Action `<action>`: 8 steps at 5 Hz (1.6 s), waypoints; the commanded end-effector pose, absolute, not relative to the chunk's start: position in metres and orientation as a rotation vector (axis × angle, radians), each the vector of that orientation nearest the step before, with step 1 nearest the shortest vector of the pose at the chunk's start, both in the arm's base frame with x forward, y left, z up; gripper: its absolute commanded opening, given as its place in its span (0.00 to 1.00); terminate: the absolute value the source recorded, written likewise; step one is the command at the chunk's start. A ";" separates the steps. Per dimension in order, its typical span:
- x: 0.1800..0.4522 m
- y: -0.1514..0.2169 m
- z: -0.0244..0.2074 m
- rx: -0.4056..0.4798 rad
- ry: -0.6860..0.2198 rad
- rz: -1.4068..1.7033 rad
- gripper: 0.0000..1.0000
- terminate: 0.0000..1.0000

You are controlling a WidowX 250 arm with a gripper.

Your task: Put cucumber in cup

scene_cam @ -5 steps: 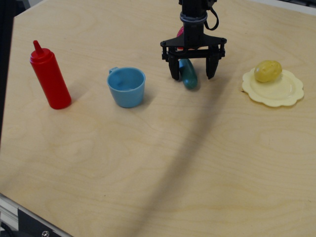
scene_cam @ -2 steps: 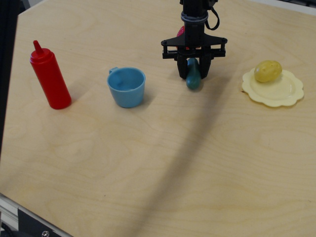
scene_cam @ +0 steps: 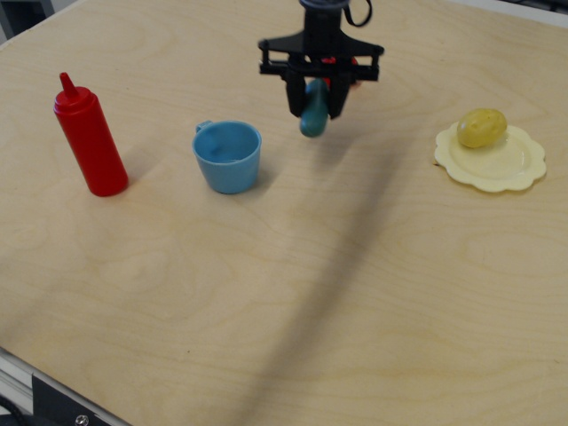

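The dark teal-green cucumber (scene_cam: 313, 115) hangs nearly upright between the black fingers of my gripper (scene_cam: 315, 106), lifted off the table. The gripper is shut on it, up and to the right of the cup. The light blue cup (scene_cam: 228, 156) stands upright on the wooden table, mouth open and empty as far as I can see, its small handle at the upper left. The cucumber's upper end is hidden between the fingers.
A tall red squeeze bottle (scene_cam: 89, 137) stands left of the cup. A pale yellow scalloped plate (scene_cam: 497, 164) at the right carries a yellow potato-like lump (scene_cam: 482, 128). A red thing shows partly behind the gripper. The table's front edge runs along the lower left.
The gripper closed on the cucumber, lifted it off the table and moved left towards the cup. Cup, bottle and plate have not moved.
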State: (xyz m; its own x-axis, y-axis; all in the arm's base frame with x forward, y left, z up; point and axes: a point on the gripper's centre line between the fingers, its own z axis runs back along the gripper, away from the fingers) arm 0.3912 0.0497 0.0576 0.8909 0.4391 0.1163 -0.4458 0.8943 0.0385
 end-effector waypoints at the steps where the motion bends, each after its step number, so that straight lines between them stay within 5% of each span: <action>1: 0.358 0.093 0.100 0.107 -0.240 0.501 0.00 0.00; 5: 0.337 0.101 0.089 0.130 -0.308 0.552 0.00 0.00; 6: 0.338 0.102 0.089 0.128 -0.303 0.553 1.00 0.00; 8: 0.333 0.102 0.102 0.120 -0.290 0.555 1.00 0.00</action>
